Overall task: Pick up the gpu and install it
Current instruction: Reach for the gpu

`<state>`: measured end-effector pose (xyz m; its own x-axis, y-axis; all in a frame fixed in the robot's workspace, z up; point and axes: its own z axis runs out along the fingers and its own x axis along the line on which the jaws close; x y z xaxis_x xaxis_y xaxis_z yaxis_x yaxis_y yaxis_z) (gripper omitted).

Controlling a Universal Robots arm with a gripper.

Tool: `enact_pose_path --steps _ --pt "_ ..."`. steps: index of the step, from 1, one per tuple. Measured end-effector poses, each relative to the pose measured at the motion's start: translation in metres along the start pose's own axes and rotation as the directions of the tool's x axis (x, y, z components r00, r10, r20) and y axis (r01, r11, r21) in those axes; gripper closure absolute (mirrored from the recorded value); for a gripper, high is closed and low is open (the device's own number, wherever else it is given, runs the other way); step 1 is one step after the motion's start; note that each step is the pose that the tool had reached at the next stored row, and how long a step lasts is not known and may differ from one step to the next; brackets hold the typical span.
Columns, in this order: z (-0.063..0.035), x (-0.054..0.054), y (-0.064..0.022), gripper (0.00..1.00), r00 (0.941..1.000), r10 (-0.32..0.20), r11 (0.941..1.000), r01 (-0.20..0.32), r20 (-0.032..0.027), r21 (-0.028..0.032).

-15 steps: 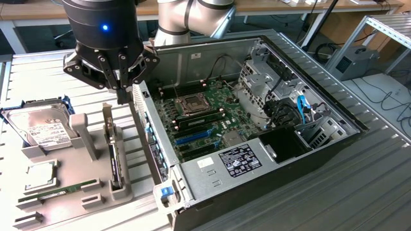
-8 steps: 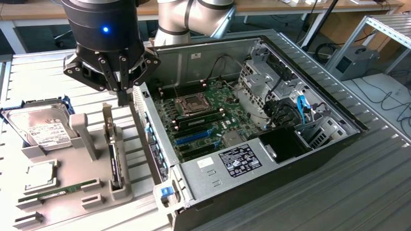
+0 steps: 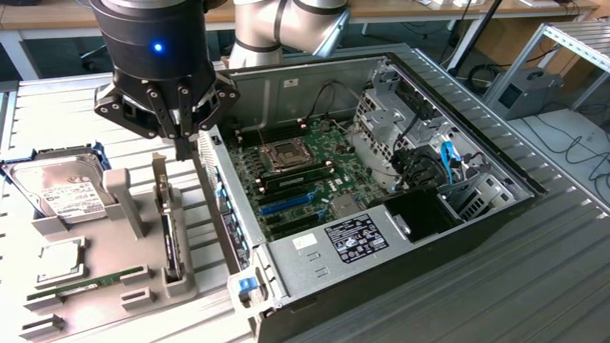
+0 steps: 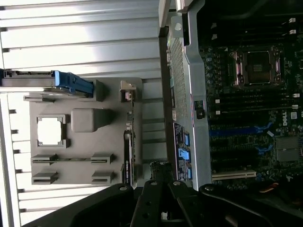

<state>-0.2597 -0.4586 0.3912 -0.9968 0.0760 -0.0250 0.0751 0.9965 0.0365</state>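
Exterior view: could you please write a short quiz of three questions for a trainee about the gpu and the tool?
1. Fill in: the hard drive lies to the exterior view's ___ of the gpu.
2. True or false: the gpu stands on its edge in the gray holder.
3. The tool is nearest to: A) the gpu, B) the hard drive, C) the memory stick.

Key: 1 left; 2 true; 3 A.
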Motion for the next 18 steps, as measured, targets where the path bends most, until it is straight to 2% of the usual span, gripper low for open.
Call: enact_pose_path --steps 18 --pt "-0.0003 -0.001 -0.0107 0.89 1.0000 0.000 1.0000 0.000 0.0001 0.0005"
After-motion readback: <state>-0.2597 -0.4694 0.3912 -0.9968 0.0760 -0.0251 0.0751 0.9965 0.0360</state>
